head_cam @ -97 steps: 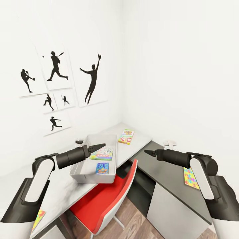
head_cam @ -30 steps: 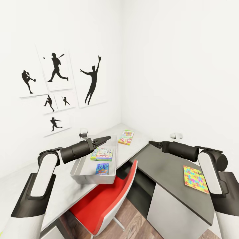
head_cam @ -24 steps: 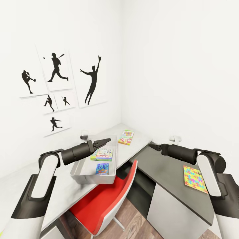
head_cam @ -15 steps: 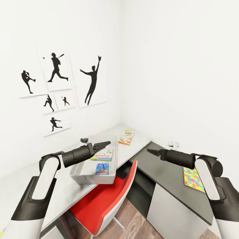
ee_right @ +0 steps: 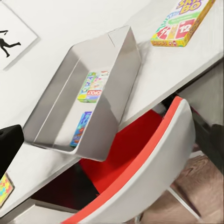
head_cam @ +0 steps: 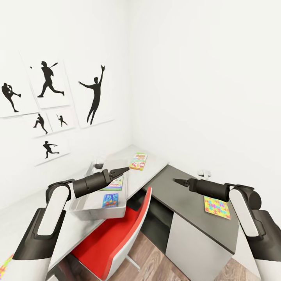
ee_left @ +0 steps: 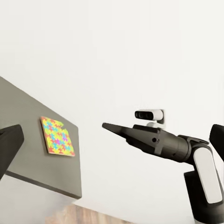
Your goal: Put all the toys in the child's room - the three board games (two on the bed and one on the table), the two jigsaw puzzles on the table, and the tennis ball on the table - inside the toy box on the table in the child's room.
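Note:
The pale grey toy box (head_cam: 85, 203) stands on the pale table (head_cam: 154, 164), near its front edge. Two flat printed boxes lie in it, one green and white (ee_right: 94, 87), one blue (head_cam: 110, 200). A SKIP BO board game (head_cam: 138, 160) lies on the table beyond the box. One jigsaw puzzle (head_cam: 216, 207) rests on the dark desk top, and a second (head_cam: 4, 266) peeks in at the near left. My left gripper (head_cam: 124, 170) hovers over the toy box, open and empty. My right gripper (head_cam: 176, 181) hangs open over the dark top. The tennis ball and the bed are out of view.
A red chair (head_cam: 117, 230) is tucked under the table below the toy box. My left wrist camera shows by the box, and my right wrist camera shows against the far wall. Silhouette posters (head_cam: 47, 101) hang on the left wall. Wood floor (head_cam: 156, 265) lies below.
The whole picture has shifted left, so the camera has turned right. Both arms keep nearly the same pose. Nothing was taken hold of or let go.

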`<state>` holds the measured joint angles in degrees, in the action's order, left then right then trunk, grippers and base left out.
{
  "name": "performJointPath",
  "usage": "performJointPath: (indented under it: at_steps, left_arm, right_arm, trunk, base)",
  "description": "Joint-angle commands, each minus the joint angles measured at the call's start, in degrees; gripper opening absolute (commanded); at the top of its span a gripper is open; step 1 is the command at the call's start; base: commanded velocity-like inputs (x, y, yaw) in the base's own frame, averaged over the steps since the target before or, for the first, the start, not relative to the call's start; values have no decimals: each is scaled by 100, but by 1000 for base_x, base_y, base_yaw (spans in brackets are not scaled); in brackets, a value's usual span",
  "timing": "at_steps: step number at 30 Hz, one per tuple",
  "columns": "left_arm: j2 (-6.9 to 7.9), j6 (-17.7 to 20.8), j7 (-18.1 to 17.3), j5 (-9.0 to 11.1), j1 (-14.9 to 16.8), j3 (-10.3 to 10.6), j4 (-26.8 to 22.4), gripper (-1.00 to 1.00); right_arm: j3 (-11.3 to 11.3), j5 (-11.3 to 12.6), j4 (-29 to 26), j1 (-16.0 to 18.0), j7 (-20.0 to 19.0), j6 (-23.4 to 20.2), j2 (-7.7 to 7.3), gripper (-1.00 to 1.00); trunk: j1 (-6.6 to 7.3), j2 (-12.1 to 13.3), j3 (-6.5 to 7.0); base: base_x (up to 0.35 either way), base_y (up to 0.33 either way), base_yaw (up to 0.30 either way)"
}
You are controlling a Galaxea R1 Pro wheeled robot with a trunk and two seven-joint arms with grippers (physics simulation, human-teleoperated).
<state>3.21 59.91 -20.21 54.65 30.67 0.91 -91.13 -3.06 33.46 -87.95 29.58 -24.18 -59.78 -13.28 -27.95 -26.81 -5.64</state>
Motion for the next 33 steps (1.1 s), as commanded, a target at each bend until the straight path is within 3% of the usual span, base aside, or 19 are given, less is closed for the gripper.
performJointPath:
  at_steps: [1, 9, 25, 33]
  left_arm:
    - [5, 9, -42, -46, 4, -1, 0, 100]
    - [3, 9, -24, -56, 2, 9, -1, 100]
    - [-29, 9, 133, -98, 1, 17, -1, 100]
    - [-38, 5, 189, -104, 0, 33, -5, 100]
  right_arm:
    - [-7, -48, 26, 5, -60, -22, -8, 100]
    - [-18, -45, 142, -56, -60, -22, -64, 100]
    - [-100, -26, 207, -322, -66, -22, -452, 100]
    - [-187, -36, 206, -474, -78, -22, -542, 100]
  trunk:
    - [-3, -12, -12]
    - [-3, -12, -12]
    - [-3, -12, -12]
    - [-3, -12, -12]
  base:
    - [0, 0, -260]
    - [0, 0, -271]
    - [0, 0, -284]
    - [0, 0, -252]
